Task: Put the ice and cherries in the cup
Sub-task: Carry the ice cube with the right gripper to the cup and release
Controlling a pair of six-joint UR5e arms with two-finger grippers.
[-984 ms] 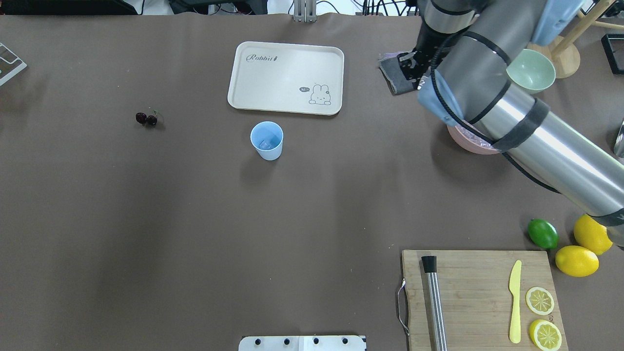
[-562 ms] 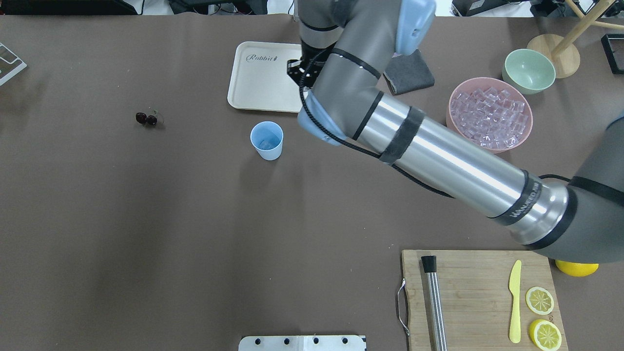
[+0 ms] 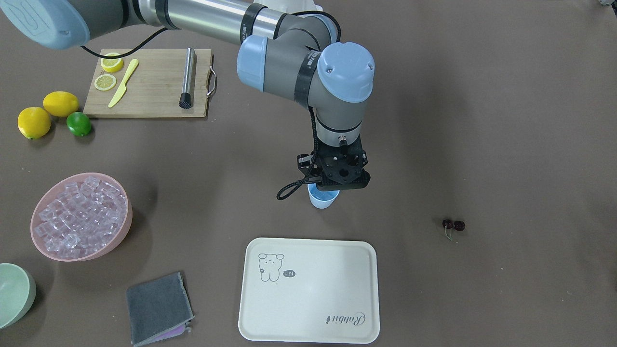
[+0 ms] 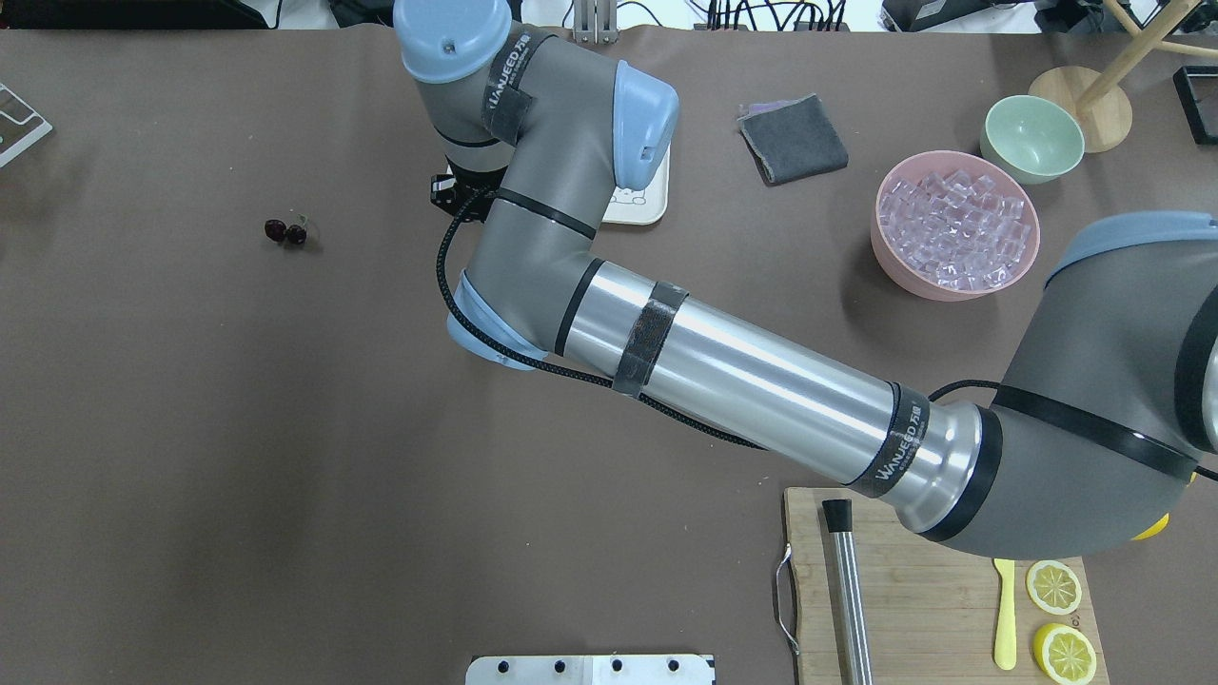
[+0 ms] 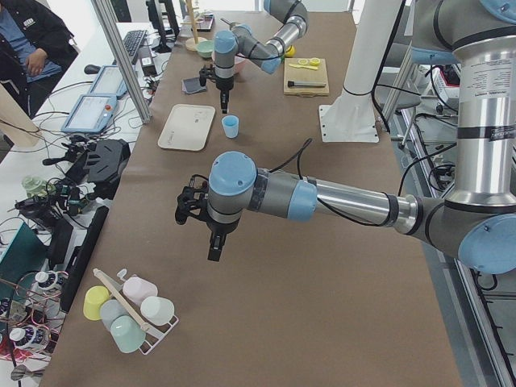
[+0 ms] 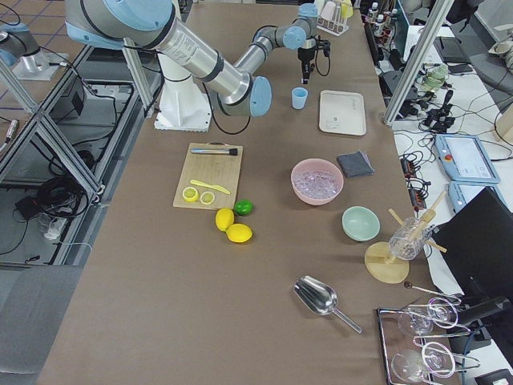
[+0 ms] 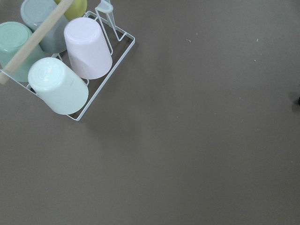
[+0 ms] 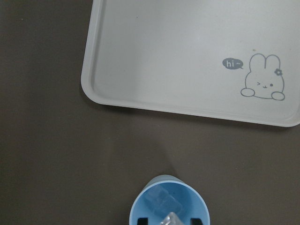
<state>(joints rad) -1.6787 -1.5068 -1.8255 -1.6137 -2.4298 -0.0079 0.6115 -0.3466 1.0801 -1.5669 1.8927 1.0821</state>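
The light blue cup [image 3: 323,199] stands on the table just in front of the tray, with two ice cubes [image 8: 161,203] inside. My right gripper [image 3: 333,189] hangs straight down over the cup. In the right wrist view it [image 8: 171,221] looks shut on a clear ice cube just above the rim [image 8: 140,197]. More ice [image 4: 956,228] fills the pink bowl [image 4: 890,262]. The two dark cherries [image 4: 285,231] lie on the table far to the left. My right arm hides the cup in the overhead view. My left gripper [image 5: 214,248] hovers over bare table, and I cannot tell if it is open.
A cream rabbit tray [image 3: 308,289] lies beyond the cup. A grey cloth [image 4: 793,139], a pale green bowl [image 4: 1032,138] and a cutting board [image 4: 933,590] with lemon slices, a knife and a muddler are on the right. A cup rack [image 7: 70,70] sits under the left wrist.
My right arm has swung left from over the pink ice bowl, across the tray, to above the cup. It now covers the cup in the overhead view. The cherries have not moved.
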